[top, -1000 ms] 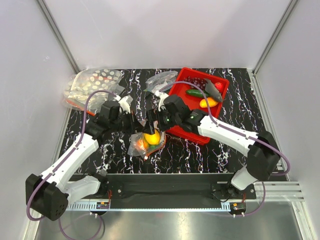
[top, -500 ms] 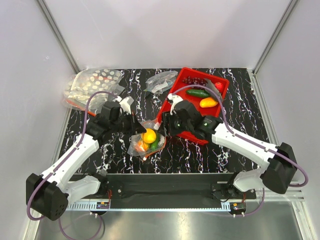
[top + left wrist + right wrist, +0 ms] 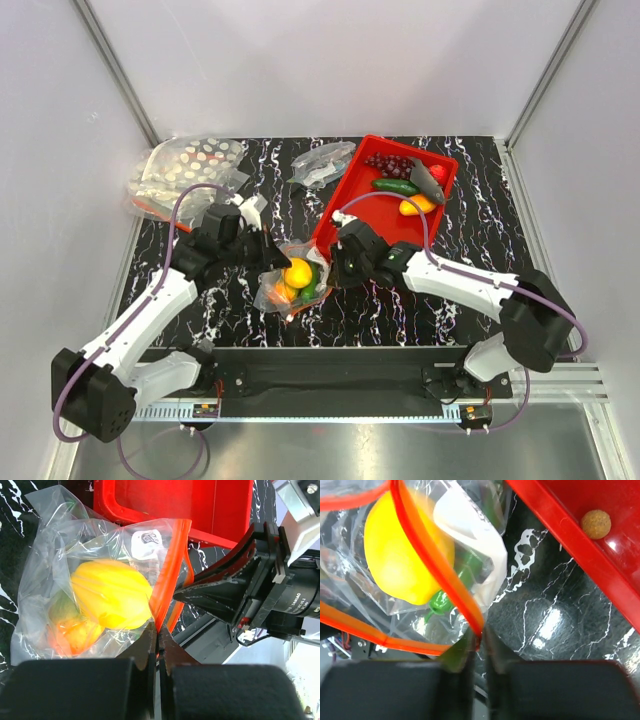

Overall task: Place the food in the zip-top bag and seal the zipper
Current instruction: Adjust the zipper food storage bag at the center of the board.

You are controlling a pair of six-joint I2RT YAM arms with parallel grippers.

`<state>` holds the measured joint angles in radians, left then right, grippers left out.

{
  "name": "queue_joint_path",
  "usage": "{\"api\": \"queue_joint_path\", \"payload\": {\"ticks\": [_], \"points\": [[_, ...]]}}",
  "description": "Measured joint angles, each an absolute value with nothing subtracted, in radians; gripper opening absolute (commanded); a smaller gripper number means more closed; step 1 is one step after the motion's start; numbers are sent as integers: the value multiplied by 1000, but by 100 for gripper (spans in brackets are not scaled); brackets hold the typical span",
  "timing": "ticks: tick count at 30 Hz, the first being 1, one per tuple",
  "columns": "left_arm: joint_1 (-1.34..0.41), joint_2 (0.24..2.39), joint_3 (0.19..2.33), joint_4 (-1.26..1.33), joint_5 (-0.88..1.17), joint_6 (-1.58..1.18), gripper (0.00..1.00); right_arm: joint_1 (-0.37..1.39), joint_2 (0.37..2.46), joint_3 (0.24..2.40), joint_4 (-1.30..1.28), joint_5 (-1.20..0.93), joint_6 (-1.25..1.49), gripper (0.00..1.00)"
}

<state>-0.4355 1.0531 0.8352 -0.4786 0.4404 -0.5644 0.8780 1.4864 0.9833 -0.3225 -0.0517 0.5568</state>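
Beside the red tray [image 3: 352, 180]: left hand [image 3: 157, 632] and right hand [image 3: 477, 642] each clamped on the orange zipper [image 3: 167, 572] of the clear bag [image 3: 283, 292], lemon [image 3: 111, 594] inside

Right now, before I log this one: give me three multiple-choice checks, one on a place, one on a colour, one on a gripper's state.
1. The lemon lies: A) inside the zip-top bag; B) beside it; C) under it.
2. The zipper is: A) blue; B) orange-red; C) white.
3. The left gripper is: A) wide open; B) shut on the zipper; C) shut on the lemon.

Key: 1 A, it shows through the clear plastic. 2 B, the strip along the mouth is orange-red. 3 B, its fingers meet on the strip in the left wrist view.
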Motion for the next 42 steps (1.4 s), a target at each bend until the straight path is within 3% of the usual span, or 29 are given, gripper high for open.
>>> {"api": "queue_joint_path", "payload": {"ticks": [1, 13, 20, 27, 38, 42], "points": [[-435, 1052, 836, -481, 440, -562, 0, 878, 1488, 986, -324, -55, 556, 0], [-435, 992, 921, -621, 249, -517, 0, 928, 1475, 1278, -379, -184, 484, 0], [-435, 992, 854, -607, 291, -551, 0, 945, 1449, 1270, -444, -105, 463, 0], [-437, 949, 1014, -725, 203, -495, 0, 921, 1423, 1188, -492, -5, 472, 0], [-430, 920, 1150, -860, 24, -391, 0, 922, 1595, 1325, -419, -176, 478, 0], [-430, 911, 1047, -776, 72, -409, 0, 908, 1613, 1333, -416, -178, 478, 11]]}}
